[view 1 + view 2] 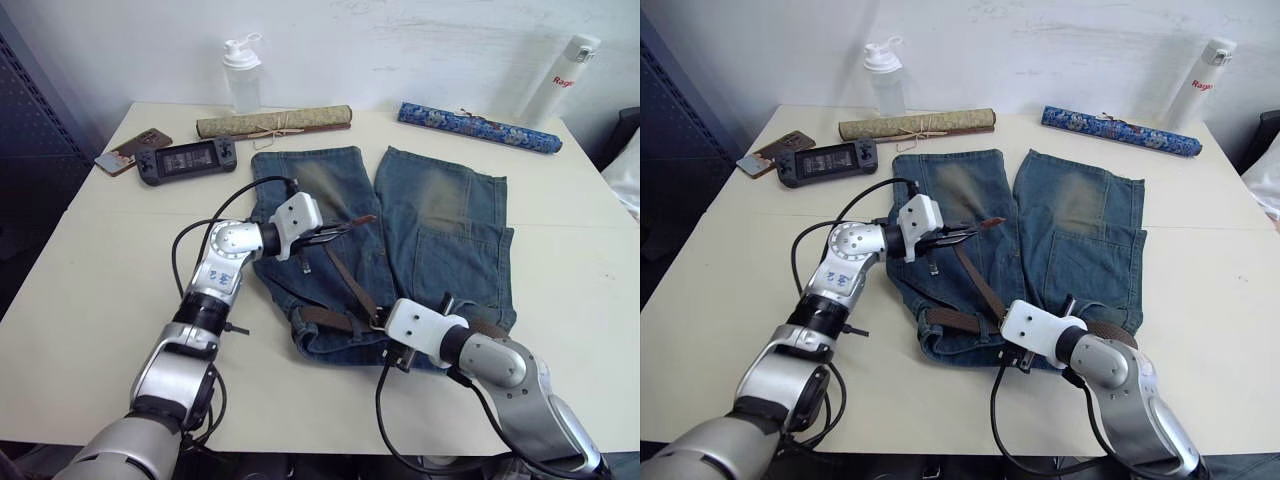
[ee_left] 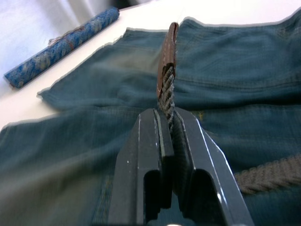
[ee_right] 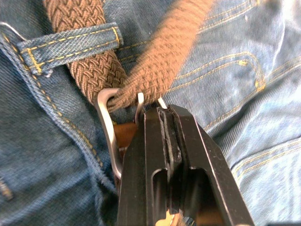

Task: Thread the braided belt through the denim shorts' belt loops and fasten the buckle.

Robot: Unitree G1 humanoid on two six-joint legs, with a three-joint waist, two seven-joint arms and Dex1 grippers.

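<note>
My left hand (image 1: 335,233), left of centre in the head view, is clenched on the braided belt (image 1: 350,280) just behind its leather tip (image 2: 168,56); the wrist view shows the weave pinched between both fingers (image 2: 150,155) with the tip poking out beyond them. From there the strap slants down and right across the denim shorts (image 1: 440,230), which lie flat in the middle of the worktop (image 1: 90,300) with the waistband along the lower edge. At lower centre the strap meets the buckle (image 3: 110,127), and my right hand (image 3: 164,113) is closed right against that silver frame. It seems to be pinching the frame or the prong, though I cannot tell which. Just above the buckle in that wrist view, the belt passes under one of the belt loops (image 3: 70,44), so at least that part of the threading looks done.

I judge the step in hand to be fastening: the free end runs through the frame and needs drawing snug. To do it well, I should keep the right hand steady so the buckle doesn't twist or slide along the waistband. I should pull the tip end with the left along the line of the strap, not upward, so the denim doesn't bunch. The prong has to find a gap in the weave before I let go.
</note>
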